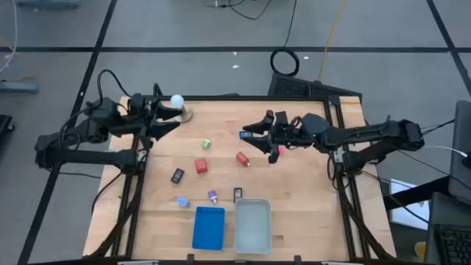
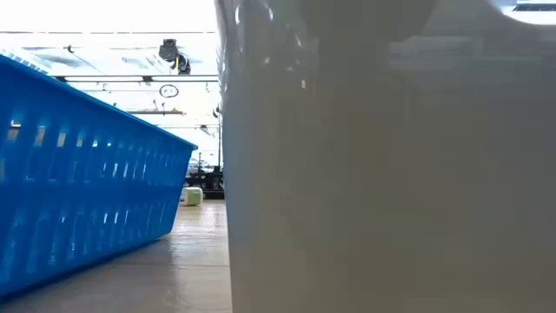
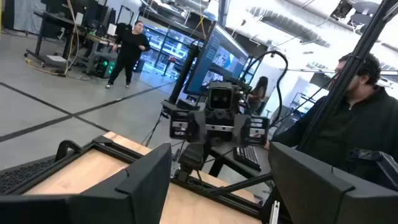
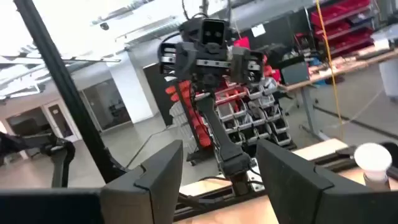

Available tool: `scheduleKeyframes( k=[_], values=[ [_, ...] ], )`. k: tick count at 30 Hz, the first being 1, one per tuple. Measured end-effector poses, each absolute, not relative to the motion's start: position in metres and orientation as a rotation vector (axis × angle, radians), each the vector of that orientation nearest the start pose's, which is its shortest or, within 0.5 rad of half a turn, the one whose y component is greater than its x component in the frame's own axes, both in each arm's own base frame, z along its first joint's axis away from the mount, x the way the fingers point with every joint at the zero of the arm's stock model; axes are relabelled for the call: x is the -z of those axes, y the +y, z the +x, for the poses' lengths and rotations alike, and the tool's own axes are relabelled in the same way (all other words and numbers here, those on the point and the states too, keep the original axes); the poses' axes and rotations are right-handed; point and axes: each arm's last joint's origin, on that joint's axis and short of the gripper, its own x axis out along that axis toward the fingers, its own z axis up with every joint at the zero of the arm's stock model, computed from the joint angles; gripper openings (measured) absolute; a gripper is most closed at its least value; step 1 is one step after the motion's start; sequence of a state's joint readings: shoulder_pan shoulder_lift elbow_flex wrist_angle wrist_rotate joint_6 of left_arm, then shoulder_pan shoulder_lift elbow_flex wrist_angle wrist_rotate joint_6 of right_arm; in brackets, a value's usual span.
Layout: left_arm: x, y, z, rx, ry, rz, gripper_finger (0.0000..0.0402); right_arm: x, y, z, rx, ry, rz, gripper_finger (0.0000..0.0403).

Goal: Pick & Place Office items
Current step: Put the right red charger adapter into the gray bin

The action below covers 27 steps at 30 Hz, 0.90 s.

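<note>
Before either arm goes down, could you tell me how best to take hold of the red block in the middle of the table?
Grip the red block across its two flat opposite sides, coming straight down from above. It looks squarish and lies flat on the table with open wood all round, apart from the black item and green item. The nearer left claw would probably suit.

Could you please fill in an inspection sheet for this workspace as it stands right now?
Surface: wooden table, black frame around it.
Job's things: loose on the table: red block, red block, green item, black item, black item, light blue item, purple-topped item. Blue tray and pale grey tray look empty.
Clutter: white ball on a round base at the far edge.
Grippers: left gripper raised, jaws open, empty; right gripper raised, jaws apart, empty.
Cables: coiled cable on the floor.
Surroundings: seated person; another person standing.
</note>
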<state>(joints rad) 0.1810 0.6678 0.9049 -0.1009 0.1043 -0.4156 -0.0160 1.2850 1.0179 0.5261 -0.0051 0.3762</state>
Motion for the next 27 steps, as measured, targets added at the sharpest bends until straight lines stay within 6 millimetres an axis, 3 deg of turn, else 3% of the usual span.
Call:
scheduleKeyframes(
  k=[4, 16, 27],
  values=[
    [-0.396, 0.021, 0.131, -0.048, -0.149, -0.395, 0.0271, -0.378, -0.011, 0.293, -0.031, -0.173, 0.368, 0.0196],
    [-0.395, 0.022, 0.131, -0.079, -0.145, -0.385, 0.0271, -0.421, -0.028, 0.285, 0.047, -0.015, 0.299, 0.0196],
    [-0.390, 0.023, 0.131, -0.144, -0.105, -0.391, 0.0271, -0.422, -0.040, 0.300, 0.074, 0.174, 0.244, 0.0196]
  ],
)
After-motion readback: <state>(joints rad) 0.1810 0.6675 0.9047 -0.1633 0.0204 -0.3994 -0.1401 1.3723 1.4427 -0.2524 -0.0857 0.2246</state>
